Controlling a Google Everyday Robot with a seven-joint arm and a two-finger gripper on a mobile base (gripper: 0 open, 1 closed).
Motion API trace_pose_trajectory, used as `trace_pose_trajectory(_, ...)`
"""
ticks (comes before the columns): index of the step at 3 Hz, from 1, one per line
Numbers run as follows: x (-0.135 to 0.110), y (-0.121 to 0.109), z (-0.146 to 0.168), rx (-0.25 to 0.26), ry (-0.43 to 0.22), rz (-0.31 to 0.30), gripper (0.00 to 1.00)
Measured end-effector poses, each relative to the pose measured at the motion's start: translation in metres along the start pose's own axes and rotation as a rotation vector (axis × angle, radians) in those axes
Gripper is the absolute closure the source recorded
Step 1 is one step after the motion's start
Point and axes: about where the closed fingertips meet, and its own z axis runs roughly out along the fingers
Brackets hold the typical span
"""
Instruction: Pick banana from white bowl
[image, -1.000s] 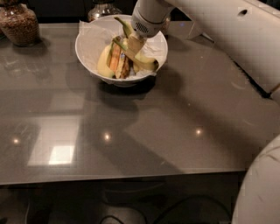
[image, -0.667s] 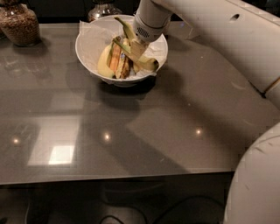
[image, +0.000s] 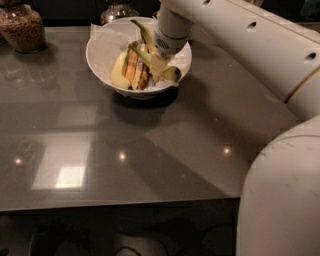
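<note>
1. White bowl (image: 131, 92) sits far back on the grey table (image: 150, 150), lined with crumpled paper.
2. Gripper (image: 159, 62) is down inside the bowl, on its right half, under the arm's white wrist.
3. Grip state: cannot tell; the wrist hides the closing end.
4. Banana (image: 144, 33) lies in the bowl. Its green stem pokes up over the back rim and its body runs under the gripper.
5. Stubby pale banana (image: 119, 67) and brown-streaked pieces (image: 136, 70) lie in the bowl's left half.
6. Jar of brown grains (image: 22, 27) stands well left of the bowl.
</note>
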Motion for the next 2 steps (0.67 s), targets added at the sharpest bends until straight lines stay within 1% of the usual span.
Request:
trace_pose_trajectory(1,0.0017,0.0033,0.0124,-0.023,0.026,0.010,0.49)
trace_pose_trajectory(2,0.0004,0.0075,0.0212,-0.042,0.036,0.008,0.67)
